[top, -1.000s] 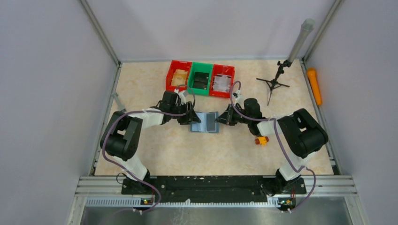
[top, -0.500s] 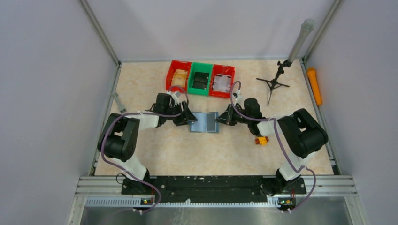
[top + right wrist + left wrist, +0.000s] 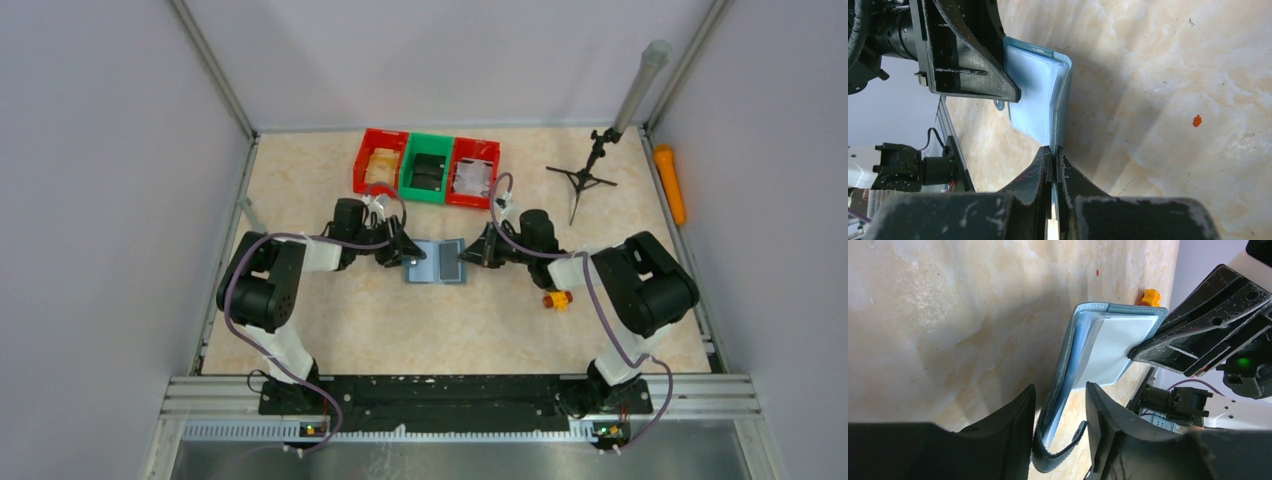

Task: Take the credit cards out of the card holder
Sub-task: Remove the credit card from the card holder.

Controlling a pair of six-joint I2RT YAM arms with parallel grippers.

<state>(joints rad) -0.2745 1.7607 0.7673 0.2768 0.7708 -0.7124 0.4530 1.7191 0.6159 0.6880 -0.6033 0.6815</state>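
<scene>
The teal-blue card holder (image 3: 426, 262) is held spread open above the table between both arms. A dark credit card (image 3: 452, 267) sits in its right half. My left gripper (image 3: 403, 255) is open at the holder's left side. In the left wrist view its fingers (image 3: 1060, 390) straddle the left flap (image 3: 1068, 375) and a loose strap, without pinching them. My right gripper (image 3: 472, 255) is shut on the holder's right edge. The right wrist view shows the thin teal edge (image 3: 1062, 100) clamped at the gripper (image 3: 1053, 149).
Two red bins (image 3: 380, 160) (image 3: 474, 172) with a green bin (image 3: 427, 168) between them stand behind the holder. A yellow-orange toy block (image 3: 556, 298) lies by the right arm. A small tripod (image 3: 583, 180) stands at the back right, and an orange tube (image 3: 669, 182) lies along the right wall.
My left gripper narrowed around the left flap's edge. The right gripper and the holder stayed put.
</scene>
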